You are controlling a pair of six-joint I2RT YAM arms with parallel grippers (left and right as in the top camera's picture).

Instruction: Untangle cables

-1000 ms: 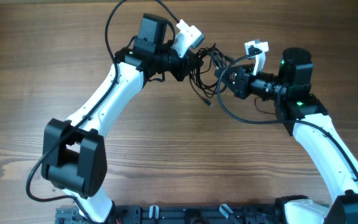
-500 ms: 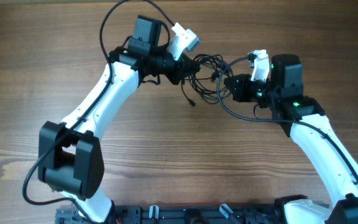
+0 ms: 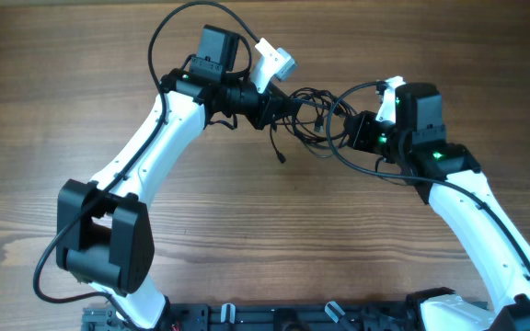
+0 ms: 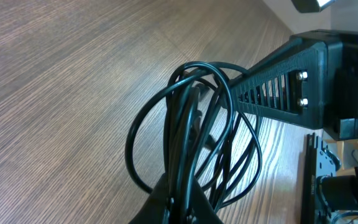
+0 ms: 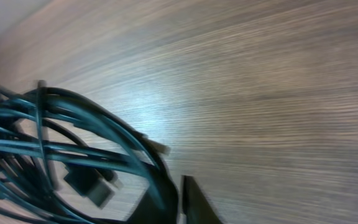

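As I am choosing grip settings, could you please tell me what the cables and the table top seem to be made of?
The cables look jacketed in smooth black plastic or rubber: they bend into loose loops and carry a faint sheen. The table looks like wood or wood-look laminate, brown with fine straight grain; which one I cannot tell.

In the overhead view the cables [image 3: 309, 115] at upper middle are too thin and overlapped to tell one cord from another. The tips of the left gripper [image 3: 283, 103] and right gripper [image 3: 350, 131] vanish in that dark knot. The right wrist view is smeared. Its fingers [image 5: 197, 208] are cut by the bottom edge, so their hold cannot be told. In the left wrist view the loops run off the bottom edge.
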